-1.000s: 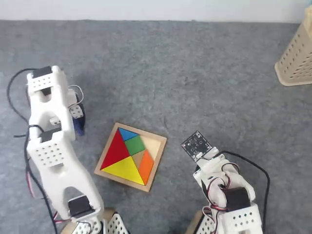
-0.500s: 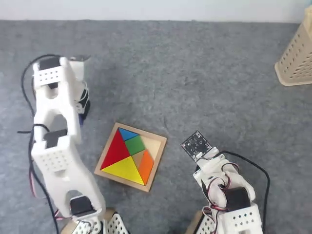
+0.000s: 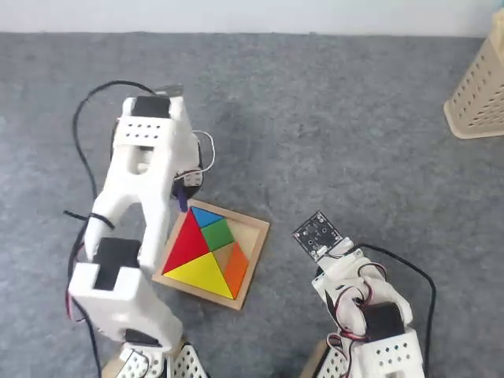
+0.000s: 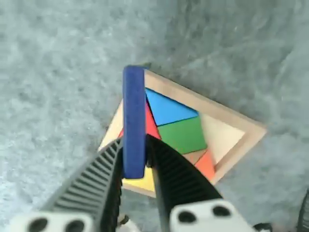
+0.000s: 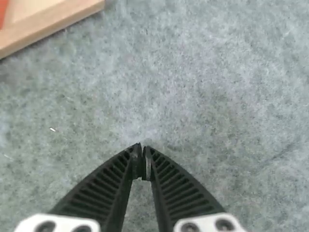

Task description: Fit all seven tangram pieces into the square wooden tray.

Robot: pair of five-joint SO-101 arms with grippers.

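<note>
The square wooden tray (image 3: 256, 228) lies in the middle of the grey carpet, holding red (image 3: 187, 240), yellow (image 3: 203, 273), light blue (image 3: 206, 216), green (image 3: 220, 235) and orange (image 3: 237, 268) pieces plus a small tan one (image 3: 224, 254). A bare patch shows at its right corner (image 4: 221, 136). My left gripper (image 4: 135, 145) is shut on a dark blue piece (image 4: 133, 121), held on edge above the tray's left corner; from above this piece (image 3: 182, 197) peeks out beside the arm. My right gripper (image 5: 142, 162) is shut and empty over bare carpet right of the tray.
A beige perforated basket (image 3: 480, 87) stands at the far right edge. The tray's corner (image 5: 43, 24) shows ahead of the right gripper. Open carpet lies behind and to the right of the tray.
The left arm has swung from the far left toward the tray, carrying the dark blue piece over the tray's left corner. The right arm stayed put.
</note>
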